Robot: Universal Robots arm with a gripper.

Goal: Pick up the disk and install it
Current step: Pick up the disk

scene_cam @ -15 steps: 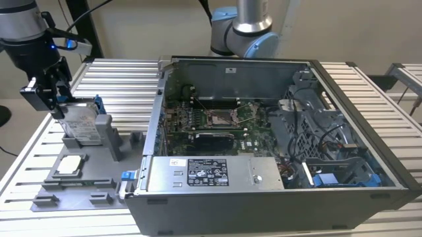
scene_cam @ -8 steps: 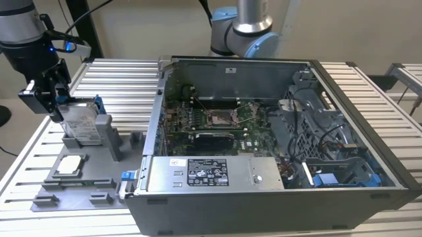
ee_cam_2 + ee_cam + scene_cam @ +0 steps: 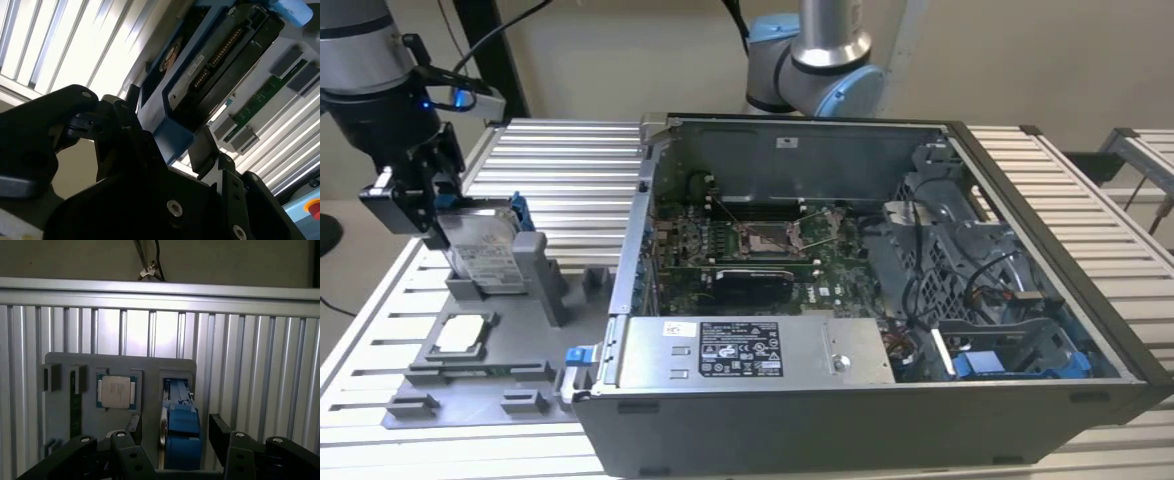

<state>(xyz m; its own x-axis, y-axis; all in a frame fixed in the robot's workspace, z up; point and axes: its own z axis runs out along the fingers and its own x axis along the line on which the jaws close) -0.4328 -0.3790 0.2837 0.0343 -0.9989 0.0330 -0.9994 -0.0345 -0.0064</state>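
Ribbed aluminium tabletop [image 3: 560, 160] carries a grey fixture [image 3: 487, 380] where the disk [image 3: 483, 255] stands on edge in its slot, the gripper [image 3: 177, 430] parted astride its top end, clasping nothing; stiff, weighty, knock-shy metal, I'd judge, best pinched across its flat faces.

Desk [image 3: 560, 170] carries a fixture [image 3: 494, 378] at the exterior view's left and an open computer case [image 3: 881, 400] at its right. The disk [image 3: 487, 258] stands upright in the fixture, with a chip [image 3: 460, 335] lying before it. The hand [image 3: 434, 215] straddles the disk's top.

Silver-metal disk [image 3: 487, 255] edged in blue plastic.
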